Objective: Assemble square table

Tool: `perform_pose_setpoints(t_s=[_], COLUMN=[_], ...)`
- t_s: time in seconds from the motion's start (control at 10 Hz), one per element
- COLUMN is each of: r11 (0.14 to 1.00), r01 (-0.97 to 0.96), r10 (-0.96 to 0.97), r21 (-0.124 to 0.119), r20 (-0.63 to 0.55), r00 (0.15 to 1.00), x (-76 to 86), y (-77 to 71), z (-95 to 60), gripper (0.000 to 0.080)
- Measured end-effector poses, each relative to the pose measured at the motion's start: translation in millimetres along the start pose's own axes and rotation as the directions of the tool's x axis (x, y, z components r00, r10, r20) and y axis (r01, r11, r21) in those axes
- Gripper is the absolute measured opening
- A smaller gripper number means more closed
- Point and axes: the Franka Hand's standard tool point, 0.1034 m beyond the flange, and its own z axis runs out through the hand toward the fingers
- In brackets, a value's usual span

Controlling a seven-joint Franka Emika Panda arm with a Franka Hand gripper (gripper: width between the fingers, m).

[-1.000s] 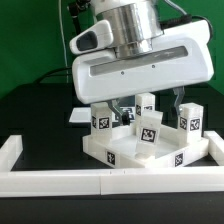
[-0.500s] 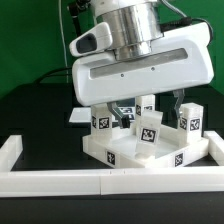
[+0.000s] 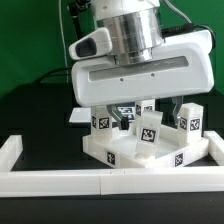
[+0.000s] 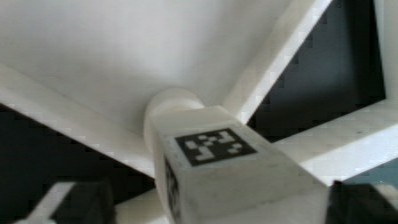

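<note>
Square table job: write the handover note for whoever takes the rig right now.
Tool: looks open, straddling one leg, low over the table top.
Things: in the exterior view the left leg and right leg stand upright on the top, the middle leg leans.
Done: legs placed on the top.
Left: seating cannot be judged, so check each leg is tight.

Exterior view faces the arm closely; wrist view looks down on the square table [image 4: 125, 60]

No readable text or numbers, only black-and-white marker tags on the legs [image 3: 190, 121] and square tabletop [image 3: 150, 133].
</note>
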Motion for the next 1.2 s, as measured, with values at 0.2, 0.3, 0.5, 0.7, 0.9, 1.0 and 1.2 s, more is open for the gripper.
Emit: perform_pose_setpoints(t_s=[0.2, 0.3, 0.5, 0.7, 0.9, 1.0, 1.2], r11=[0.997, 0.986, 0.963, 0.848, 0.644, 0.539, 0.360], r01=[-0.083, -0.168, -0.269, -0.530, -0.764, -0.839, -0.924], r10=[0.083, 0.168, 0.269, 0.530, 0.764, 0.839, 0.926], r21=[0.006, 0.011, 0.019, 0.025, 0.045, 0.073, 0.131], r20=[0.002, 0.004, 0.009, 0.008, 0.023, 0.040, 0.071], r00=[0.997, 0.986, 0.963, 0.848, 0.645, 0.542, 0.370], x=[-0.5, -0.9, -0.8, 10.4, 14.0, 13.5, 10.0], y=[-1.3, -2.8, -2.3, 25.5, 38.5, 40.1, 34.9], z=[0.5, 0.9, 1.6, -2.4, -4.9, -5.0, -3.9], gripper=[0.0331, 0.0288, 0.0288, 0.0288, 0.0288, 0.0288, 0.0288])
